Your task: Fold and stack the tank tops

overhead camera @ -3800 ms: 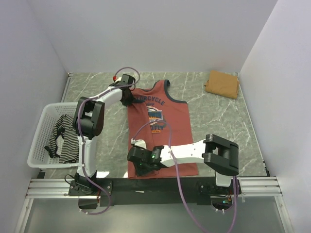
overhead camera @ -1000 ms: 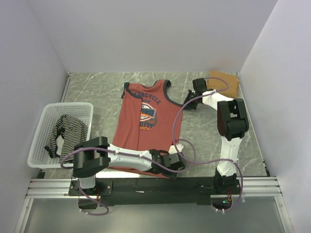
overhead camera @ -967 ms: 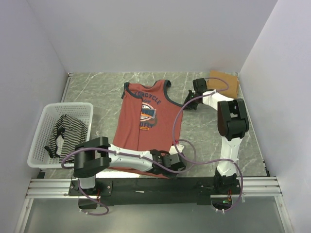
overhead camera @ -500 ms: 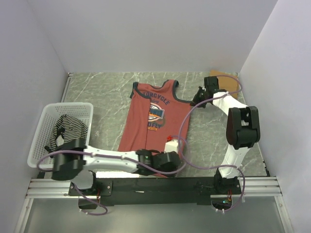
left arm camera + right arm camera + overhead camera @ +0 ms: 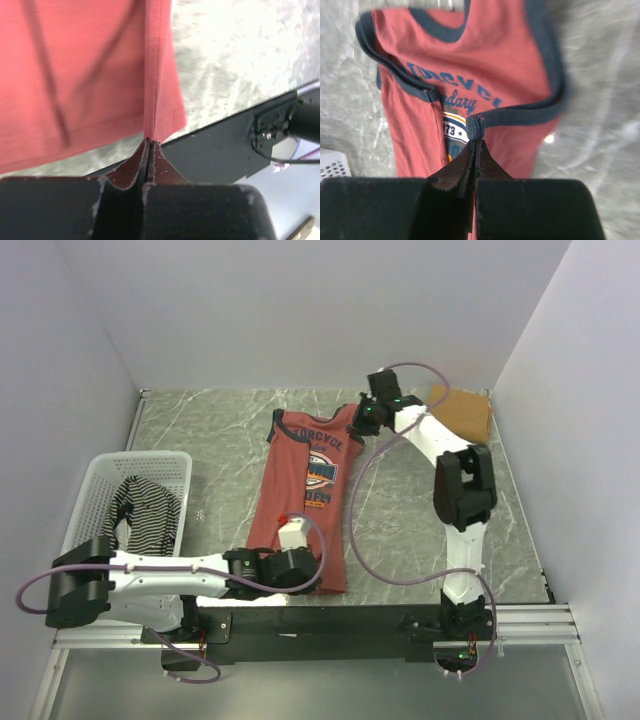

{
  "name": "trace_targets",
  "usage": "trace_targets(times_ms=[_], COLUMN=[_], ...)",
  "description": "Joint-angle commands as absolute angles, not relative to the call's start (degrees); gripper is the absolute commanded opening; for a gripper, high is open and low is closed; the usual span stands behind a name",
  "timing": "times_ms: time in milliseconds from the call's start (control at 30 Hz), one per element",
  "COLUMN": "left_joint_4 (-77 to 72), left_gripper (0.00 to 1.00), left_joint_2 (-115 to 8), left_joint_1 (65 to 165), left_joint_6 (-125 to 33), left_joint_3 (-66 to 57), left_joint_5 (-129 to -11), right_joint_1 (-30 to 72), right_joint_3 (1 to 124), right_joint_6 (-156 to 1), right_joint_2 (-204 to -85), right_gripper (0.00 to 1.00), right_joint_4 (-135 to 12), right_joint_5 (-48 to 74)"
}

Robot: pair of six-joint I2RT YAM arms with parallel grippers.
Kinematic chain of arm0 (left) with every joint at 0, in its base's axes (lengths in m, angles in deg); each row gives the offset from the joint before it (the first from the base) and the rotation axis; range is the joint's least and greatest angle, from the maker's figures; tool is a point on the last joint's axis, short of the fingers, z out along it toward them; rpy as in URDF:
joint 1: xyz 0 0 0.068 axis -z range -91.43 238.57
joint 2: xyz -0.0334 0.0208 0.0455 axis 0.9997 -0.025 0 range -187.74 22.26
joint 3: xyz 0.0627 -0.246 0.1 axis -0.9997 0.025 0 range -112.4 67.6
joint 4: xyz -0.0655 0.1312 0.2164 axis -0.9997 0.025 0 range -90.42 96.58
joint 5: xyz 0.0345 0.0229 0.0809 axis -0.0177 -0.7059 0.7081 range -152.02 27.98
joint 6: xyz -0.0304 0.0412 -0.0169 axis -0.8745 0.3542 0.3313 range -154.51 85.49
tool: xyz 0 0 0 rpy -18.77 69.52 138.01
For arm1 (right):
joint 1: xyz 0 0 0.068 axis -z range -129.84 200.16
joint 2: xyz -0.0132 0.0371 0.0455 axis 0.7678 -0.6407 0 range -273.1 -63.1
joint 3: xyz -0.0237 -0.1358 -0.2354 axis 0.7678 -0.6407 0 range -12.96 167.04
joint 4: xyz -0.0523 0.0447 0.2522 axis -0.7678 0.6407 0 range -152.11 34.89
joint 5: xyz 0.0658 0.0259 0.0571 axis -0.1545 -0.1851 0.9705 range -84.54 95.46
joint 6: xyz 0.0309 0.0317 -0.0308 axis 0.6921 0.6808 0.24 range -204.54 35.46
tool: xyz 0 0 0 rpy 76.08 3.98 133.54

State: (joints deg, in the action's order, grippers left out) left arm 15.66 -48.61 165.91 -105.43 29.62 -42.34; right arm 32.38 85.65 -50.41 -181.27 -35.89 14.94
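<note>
The grey marble table (image 5: 430,525) carries a white mesh basket (image 5: 93,472) at the left, with the crumpled striped tank top (image 5: 140,518) lying in plain view inside it. The left gripper (image 5: 148,144) pinches the near hem of the rust-red tank top (image 5: 305,490). The right gripper (image 5: 476,142) clamps its dark-trimmed armhole at the far end. The folded tan tank top (image 5: 468,415) lies far right, its edge behind the right arm.

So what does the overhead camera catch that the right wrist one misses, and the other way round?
Only overhead: the striped tank top in the basket, the folded tan tank top, and the left gripper at the near end. Only the right wrist: a close look at the right gripper shut on the dark trim. Both: the rust-red tank top on the marble table.
</note>
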Motion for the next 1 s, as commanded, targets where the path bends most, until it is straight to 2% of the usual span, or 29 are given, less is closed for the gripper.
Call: trace_targets(times_ms=[0,200,300,633,767,967], left_joint_4=[17.2,18.7,21.0,25.1,25.2,27.4], left_gripper=[0.01,0.01,0.01,0.00,0.01,0.00], left_joint_2=[-43.8,-40.1,-38.8,-34.6,-37.1,-36.8], left_joint_1=[164.9,164.7,164.7,163.0,161.0,158.4], left_joint_6=[-111.4,-113.7,-114.8,-115.5,-113.4,-111.4], left_joint_3=[33.6,37.5,38.6,41.0,40.4,39.9], left_joint_5=[-41.0,-41.5,-41.1,-41.2,-42.6,-43.0], right_joint_1=[29.5,25.0,24.0,23.4,23.4,23.4], right_joint_3=[94.1,106.7,108.9,107.1,108.2,107.7], right_joint_6=[-48.9,-48.2,-47.8,-48.5,-49.8,-51.5], right_joint_2=[-187.3,-196.2,-198.4,-198.9,-199.1,-198.6], right_gripper=[0.00,0.00,0.00,0.00,0.06,0.08], right_joint_4=[-33.3,-28.7,-27.8,-31.2,-31.7,-32.8], right_joint_5=[12.3,10.7,10.7,10.3,10.4,9.7])
